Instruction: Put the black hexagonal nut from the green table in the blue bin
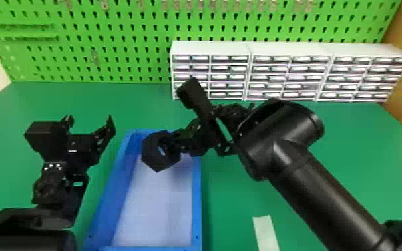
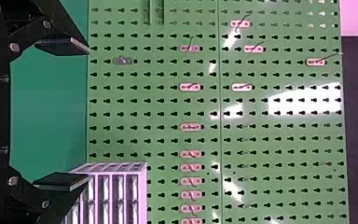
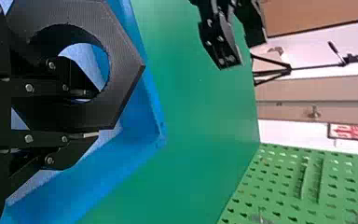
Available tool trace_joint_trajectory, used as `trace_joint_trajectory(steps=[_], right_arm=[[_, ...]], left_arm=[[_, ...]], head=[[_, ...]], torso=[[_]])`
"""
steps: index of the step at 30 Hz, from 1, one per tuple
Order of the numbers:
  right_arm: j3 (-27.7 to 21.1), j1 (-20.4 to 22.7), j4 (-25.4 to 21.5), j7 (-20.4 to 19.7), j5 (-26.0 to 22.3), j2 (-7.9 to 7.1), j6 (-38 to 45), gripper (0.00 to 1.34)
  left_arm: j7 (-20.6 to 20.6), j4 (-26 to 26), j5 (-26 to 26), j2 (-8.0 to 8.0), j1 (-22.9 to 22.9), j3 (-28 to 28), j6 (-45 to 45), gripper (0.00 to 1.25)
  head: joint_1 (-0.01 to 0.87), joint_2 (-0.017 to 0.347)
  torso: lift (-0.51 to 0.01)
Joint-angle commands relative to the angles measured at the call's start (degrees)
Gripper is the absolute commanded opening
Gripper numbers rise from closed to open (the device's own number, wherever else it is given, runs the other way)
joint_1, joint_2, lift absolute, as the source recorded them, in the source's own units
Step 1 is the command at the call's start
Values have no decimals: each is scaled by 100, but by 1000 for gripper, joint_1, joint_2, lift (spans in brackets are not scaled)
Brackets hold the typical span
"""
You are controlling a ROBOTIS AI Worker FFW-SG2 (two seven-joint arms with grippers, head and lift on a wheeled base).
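Note:
The black hexagonal nut (image 1: pixel 150 156) is held above the far part of the blue bin (image 1: pixel 196 197) by my right gripper (image 1: pixel 170 145), which comes in from the right. In the right wrist view, the right gripper (image 3: pixel 86 114) is shut on one side of the nut (image 3: pixel 126 70), one finger in its hole and the other against its outer side. The blue bin (image 3: pixel 142 135) lies beyond the nut. My left gripper (image 1: pixel 89 123) is parked left of the bin, over the table. In the left wrist view, the left gripper (image 2: pixel 81 113) stands open with nothing between its fingers.
White drawer cabinets (image 1: pixel 210 48) stand at the back right of the green table (image 1: pixel 237 187), before a green pegboard (image 1: pixel 117 36). A pale strip (image 1: pixel 266 232) lies near the front, right of the bin. The right arm crosses the table's right half.

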Motion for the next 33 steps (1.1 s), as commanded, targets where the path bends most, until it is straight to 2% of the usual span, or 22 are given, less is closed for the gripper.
trace_joint_trajectory(steps=[1, 6, 16, 33], right_arm=[[372, -84, 158, -79, -210, -55, -96, 333], [689, -154, 369, -228, -429, -55, -202, 333], [1181, -268, 474, -387, -368, -90, -246, 333], [1357, -295, 694, -475, -429, -99, -316, 334]], left_arm=[[2, 0, 0, 0, -15, -2, 0, 947], [2, 0, 0, 0, -15, -11, 0, 947], [2, 0, 0, 0, -15, -11, 0, 947], [-7, 0, 0, 0, -15, -2, 9, 947]], head=[[686, 52], [686, 52], [686, 52], [686, 52]], torso=[[-97], [-97], [-97], [-97]])
